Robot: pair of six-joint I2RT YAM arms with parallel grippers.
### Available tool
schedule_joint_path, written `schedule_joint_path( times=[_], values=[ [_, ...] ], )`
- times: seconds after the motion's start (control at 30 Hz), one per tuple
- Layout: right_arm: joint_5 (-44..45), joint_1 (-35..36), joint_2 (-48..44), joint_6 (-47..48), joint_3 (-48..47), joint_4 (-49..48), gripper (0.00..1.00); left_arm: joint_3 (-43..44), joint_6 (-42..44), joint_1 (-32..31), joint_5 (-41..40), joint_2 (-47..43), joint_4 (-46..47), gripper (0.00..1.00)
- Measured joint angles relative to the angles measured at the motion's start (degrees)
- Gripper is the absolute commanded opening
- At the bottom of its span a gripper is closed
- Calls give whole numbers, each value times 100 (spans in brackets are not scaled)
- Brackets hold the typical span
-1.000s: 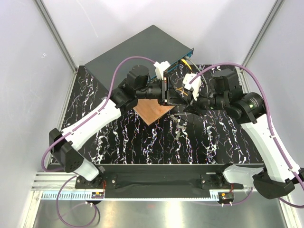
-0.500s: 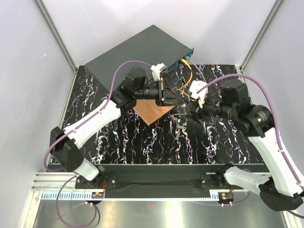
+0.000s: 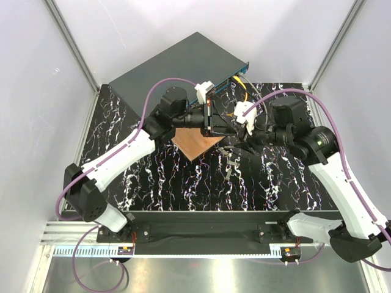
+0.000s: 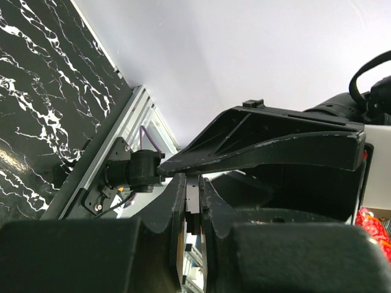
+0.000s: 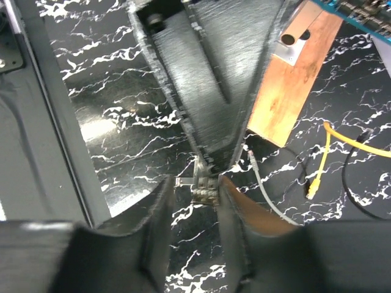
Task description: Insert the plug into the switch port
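Note:
The switch (image 3: 183, 64) is a flat dark grey-green box at the back. The small square ports line its teal front face (image 3: 235, 72), a strip of which shows in the right wrist view (image 5: 360, 13). My left gripper (image 3: 223, 125) is shut on the plug (image 4: 194, 198), a small grey connector held above the mat, a short way in front of the teal face. In the right wrist view the plug (image 5: 204, 194) hangs from the left gripper's ribbed fingers (image 5: 208, 91). My right gripper (image 5: 194, 204) is open. Its jaws stand on either side of the plug, the right one close to it.
A copper-brown square plate (image 3: 194, 145) lies under the left gripper; it also shows in the right wrist view (image 5: 293, 91). A yellow cable (image 5: 317, 165), a grey cable (image 5: 259, 183) and a black cable (image 5: 348, 177) lie loose on the marbled mat (image 3: 153, 177).
The right arm drew back to the right half a second ago and has come back in to the left gripper. The left gripper shifted slightly to the left, still holding the plug.

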State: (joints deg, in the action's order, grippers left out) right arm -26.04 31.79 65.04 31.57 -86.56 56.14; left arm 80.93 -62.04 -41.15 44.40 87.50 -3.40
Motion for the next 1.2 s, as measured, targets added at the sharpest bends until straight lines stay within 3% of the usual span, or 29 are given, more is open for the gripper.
schedule_joint_path(
  times=[0.07,0.17,0.2,0.23,0.3,0.37,0.4,0.5,0.53,0.57,0.73,0.87,1.03,1.17,1.2],
  values=[
    [17,0,20,-2,0,-66,37,-9,-17,0,20,-13,9,0],
    [48,2,20,15,-2,-118,24,-13,-57,0,35,-17,9,0],
    [74,2,20,15,0,-136,19,-26,-72,0,44,-22,11,0],
    [96,2,20,22,0,-136,3,-52,-98,0,37,-35,17,1],
    [120,2,22,50,0,-138,0,-81,-127,-4,37,-52,15,14],
    [120,4,22,50,0,-140,0,-83,-142,-2,31,-55,13,19],
    [114,4,22,52,0,-140,0,-83,-131,-2,31,-57,11,43],
    [111,4,17,44,0,-149,0,-55,39,28,7,-57,-107,64],
    [114,4,11,24,0,-149,0,28,166,48,-7,-52,-271,75],
    [120,4,2,-2,0,-151,0,205,330,94,-28,-26,-516,78],
    [223,4,-70,-275,2,-153,0,1969,1845,699,-601,197,-1821,81],
    [442,-20,-4,-621,-9,-186,0,3244,3193,1410,-1598,120,-2339,79],
    [531,-468,787,-1045,-601,-55,0,3366,4964,1550,-3117,-369,-2662,79],
    [675,-719,1770,-1353,-1451,9,0,2717,6109,1515,-3773,-785,-2699,64],
    [708,-732,1943,-1408,-1596,24,0,2551,6328,1510,-3932,-837,-2723,56]
  ],
)
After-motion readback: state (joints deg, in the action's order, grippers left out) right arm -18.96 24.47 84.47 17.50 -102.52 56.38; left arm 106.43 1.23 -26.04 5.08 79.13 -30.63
